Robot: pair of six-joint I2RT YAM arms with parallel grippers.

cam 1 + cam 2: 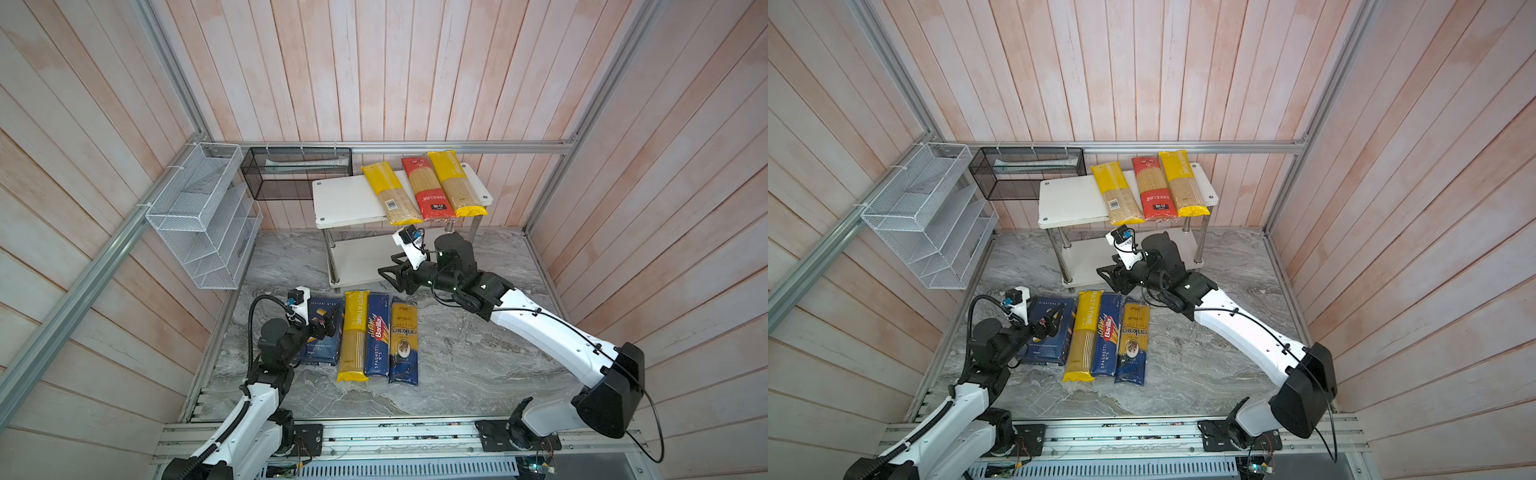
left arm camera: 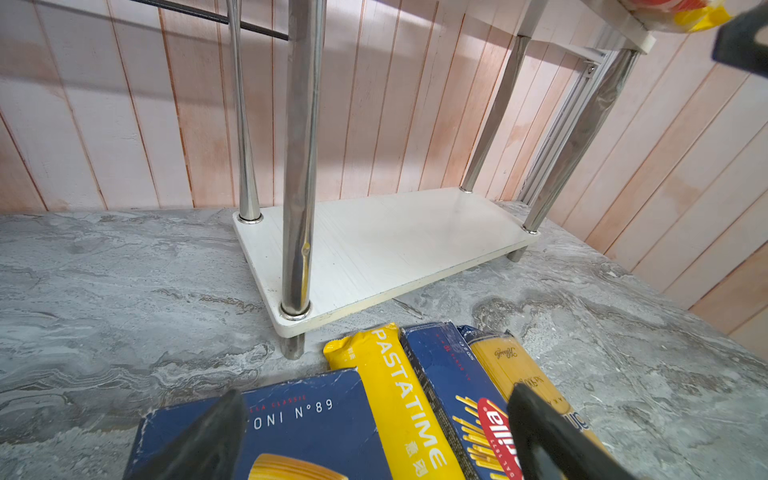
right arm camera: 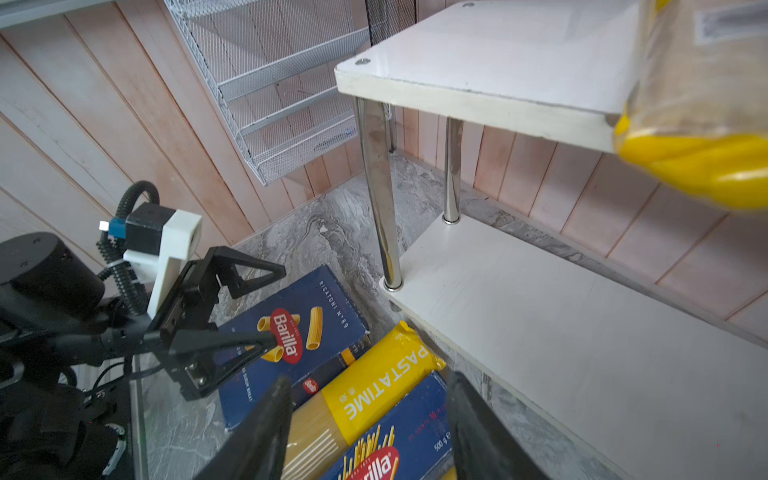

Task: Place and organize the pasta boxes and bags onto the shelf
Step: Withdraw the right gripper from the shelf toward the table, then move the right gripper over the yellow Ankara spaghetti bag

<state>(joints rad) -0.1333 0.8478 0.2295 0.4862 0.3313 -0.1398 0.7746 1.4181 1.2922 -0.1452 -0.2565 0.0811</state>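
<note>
Three bags (image 1: 424,189) line the shelf (image 1: 345,199) top; left hand (image 2: 376,397), spread, hovers over the wide Barilla box (image 3: 328,307); right hand (image 3: 369,380) spread, empty.

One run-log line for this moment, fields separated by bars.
shelf top: three bags | table: two boxes, two bags | left claw: open over rigatoni box | right claw: open

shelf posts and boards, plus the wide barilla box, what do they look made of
Posts: polished metal, likely chromed; mirror-like reflections. Boards: matte white, probably laminated or painted wood composite; thick flat edge. Wide Barilla box: printed cardboard; sharp creased corners, scuffed edges.
</note>
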